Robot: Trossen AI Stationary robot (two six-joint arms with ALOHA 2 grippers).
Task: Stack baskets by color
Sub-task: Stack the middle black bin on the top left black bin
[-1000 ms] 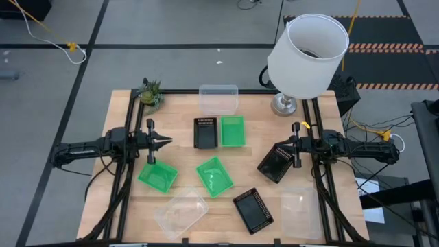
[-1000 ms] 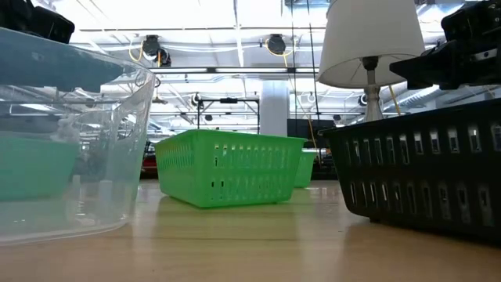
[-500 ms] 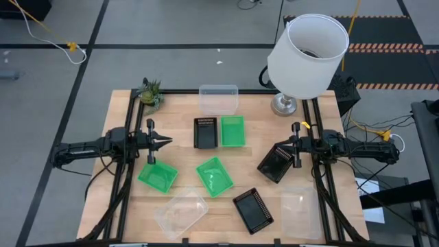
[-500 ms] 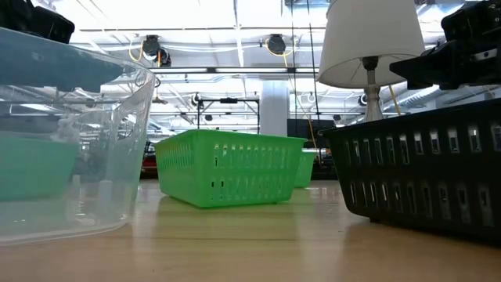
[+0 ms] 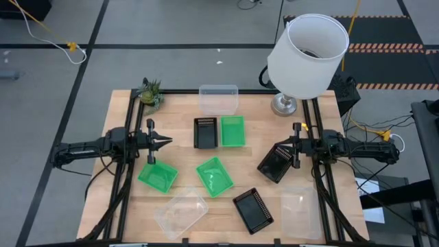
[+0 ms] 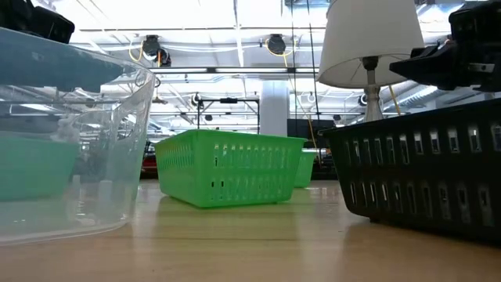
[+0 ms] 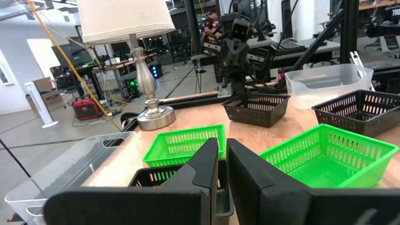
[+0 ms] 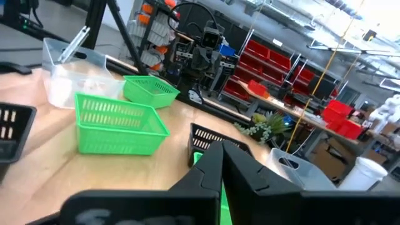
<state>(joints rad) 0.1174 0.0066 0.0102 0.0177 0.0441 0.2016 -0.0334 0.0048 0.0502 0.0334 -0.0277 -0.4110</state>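
Observation:
Three green baskets [image 5: 232, 131] [image 5: 157, 175] [image 5: 214, 175], three black baskets [image 5: 205, 132] [image 5: 253, 209] [image 5: 276, 162] and three clear baskets [image 5: 218, 98] [image 5: 180, 211] [image 5: 300, 206] stand apart on their bottoms on the wooden table. My left gripper [image 5: 169, 141] [image 7: 222, 164] hovers level at the left side, above and beside the near-left green basket. Its fingers are together but for a thin slit, with nothing between them. My right gripper [image 5: 282, 148] [image 8: 220, 159] hovers level at the right side over the far edge of a black basket. It is shut and holds nothing.
A white-shaded lamp [image 5: 306, 48] stands at the far right corner and a small green plant figure [image 5: 150, 92] at the far left. Black frame rails [image 5: 130, 171] run along both sides. Bare wood [image 5: 178, 116] shows between the baskets in the middle.
My right gripper has rolled a little about the line it points along, staying in place and shut. No basket has moved.

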